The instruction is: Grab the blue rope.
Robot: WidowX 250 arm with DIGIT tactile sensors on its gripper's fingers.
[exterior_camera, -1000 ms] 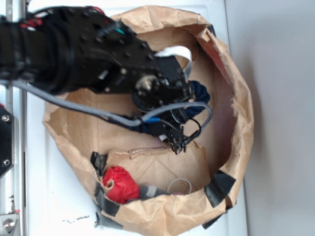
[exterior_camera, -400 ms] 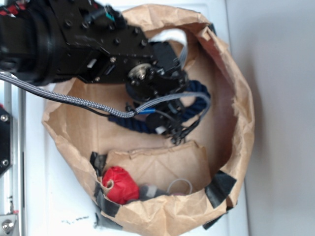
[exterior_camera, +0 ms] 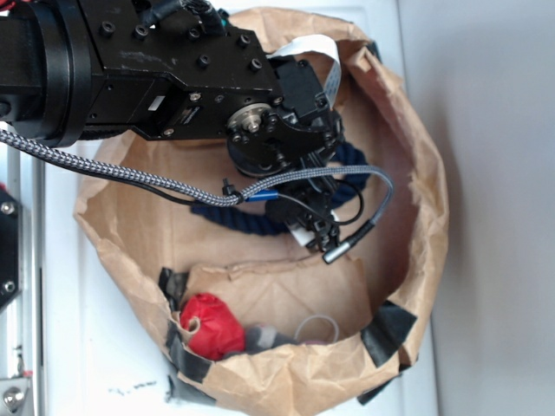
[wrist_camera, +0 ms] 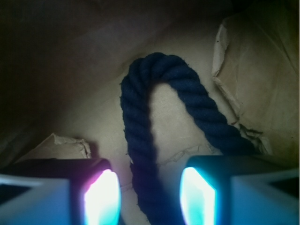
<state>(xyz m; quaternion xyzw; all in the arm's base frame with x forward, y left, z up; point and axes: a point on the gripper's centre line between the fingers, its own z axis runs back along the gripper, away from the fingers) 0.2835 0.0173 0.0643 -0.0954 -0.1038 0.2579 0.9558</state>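
Right up close in the wrist view: two glowing fingertips [wrist_camera: 101, 197] flanking the blue rope [wrist_camera: 140, 140], one strand running down between them. Fingers parted, a gap visible on each side of that strand, nothing clamped. Gripper [wrist_camera: 149, 197] straddling the rope, not closed on it. Beyond the tips, rope bending into a tight hairpin loop, the other leg trailing off to the right behind the right finger. Further back, brown paper floor of the paper bag [wrist_camera: 243, 70], creased, a torn flap at lower left, dark shadow at the top.

From the exterior view, a different story: fingers hidden beneath the black wrist body, opening impossible to judge here. Gripper [exterior_camera: 310, 227] down inside the paper bag [exterior_camera: 425, 173], a braided grey cable [exterior_camera: 113, 169] draped across. Rope [exterior_camera: 238, 217] poking out on both sides of the arm, lying on the bag floor near the middle. Seen only here: a red ball [exterior_camera: 211, 325] at the near rim, a thin wire ring [exterior_camera: 316, 328] just beside it, black tape patches [exterior_camera: 386, 329] on the rim, white table [exterior_camera: 87, 347] underneath.
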